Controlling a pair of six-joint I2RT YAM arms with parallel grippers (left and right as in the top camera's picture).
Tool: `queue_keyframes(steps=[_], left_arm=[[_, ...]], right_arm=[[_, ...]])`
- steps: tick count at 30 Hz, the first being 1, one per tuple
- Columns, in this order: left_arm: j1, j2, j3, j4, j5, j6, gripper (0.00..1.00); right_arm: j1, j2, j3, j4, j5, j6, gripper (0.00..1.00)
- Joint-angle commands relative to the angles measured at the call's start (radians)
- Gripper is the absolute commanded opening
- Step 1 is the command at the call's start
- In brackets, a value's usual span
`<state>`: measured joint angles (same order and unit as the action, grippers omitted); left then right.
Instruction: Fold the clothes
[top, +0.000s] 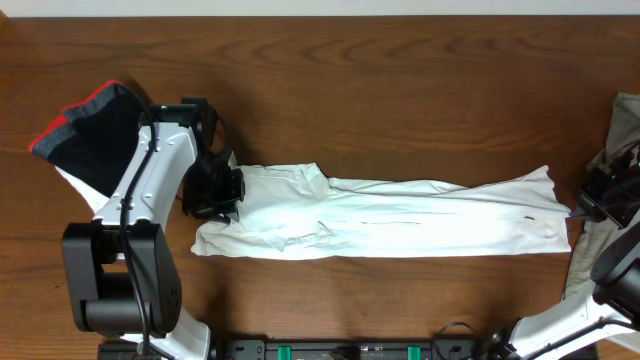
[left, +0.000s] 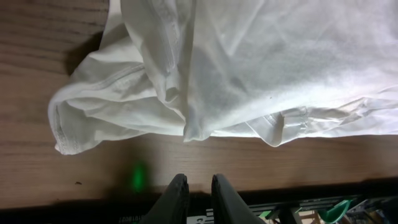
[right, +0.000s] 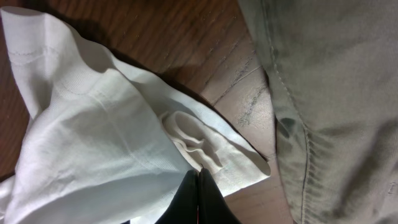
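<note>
Overhead, white T-shirt in narrow band, long axis running left-right

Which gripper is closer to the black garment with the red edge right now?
Left. The left gripper sits beside the black garment with a red edge, at one end of the white cotton T-shirt; the right gripper pinches its opposite end, far away.

Bright, even overhead view with soft shadows; wrist views dimmer and blurry, T-shirt nearly glaring.
</note>
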<state>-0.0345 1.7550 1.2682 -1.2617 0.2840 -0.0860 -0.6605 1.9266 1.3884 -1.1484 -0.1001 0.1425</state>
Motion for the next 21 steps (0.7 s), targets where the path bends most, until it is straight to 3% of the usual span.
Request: queue_keyframes(steps=[1,10,17,21], left_arm=[[0.002,0.001,-0.006,0.022,-0.011,-0.011,0.16],[-0.002,0.001,-0.043,0.083,-0.008,-0.092,0.22],[-0.002,0.002,-0.152,0.174,0.033,-0.111,0.35],[-0.002,0.002,-0.183,0.213,0.048,-0.111,0.36]], right_arm=[[0.007,-0.025,0.015,0.001,0.014,0.014,0.01],[0.007,-0.025,0.015,0.002,0.014,0.014,0.01],[0.007,-0.025,0.015,0.005,0.014,0.014,0.01],[0.007,-0.025,0.015,0.004,0.014,0.014,0.01]])
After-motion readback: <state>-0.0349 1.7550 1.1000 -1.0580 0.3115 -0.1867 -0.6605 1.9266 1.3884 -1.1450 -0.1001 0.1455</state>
